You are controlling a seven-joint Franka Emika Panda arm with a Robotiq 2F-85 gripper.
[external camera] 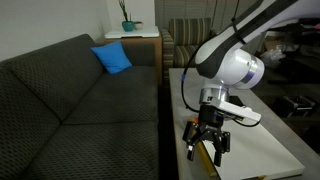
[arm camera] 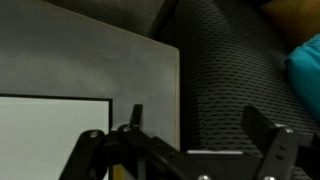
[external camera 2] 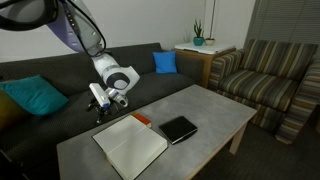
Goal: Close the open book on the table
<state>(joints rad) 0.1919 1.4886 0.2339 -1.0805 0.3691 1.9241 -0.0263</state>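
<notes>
The open book (external camera 2: 130, 148) lies flat with plain white pages up, at the near end of the light grey table (external camera 2: 210, 105). Its white page shows at the lower left of the wrist view (arm camera: 50, 135), and a yellowish edge shows below the gripper in an exterior view (external camera: 213, 157). My gripper (external camera 2: 101, 108) is open and empty. It hangs low at the table's sofa-side edge, just beyond the book's far corner. In the wrist view the gripper (arm camera: 200, 125) straddles the table edge, one finger over the table (arm camera: 90, 60) and one over the sofa.
A red-orange book (external camera 2: 142, 119) and a small black notebook (external camera 2: 179, 129) lie beside the open book. A dark grey sofa (external camera 2: 60, 75) runs along the table, with a teal cushion (external camera 2: 35, 97) and a blue one (external camera 2: 165, 62). A striped armchair (external camera 2: 275, 80) stands at the far end.
</notes>
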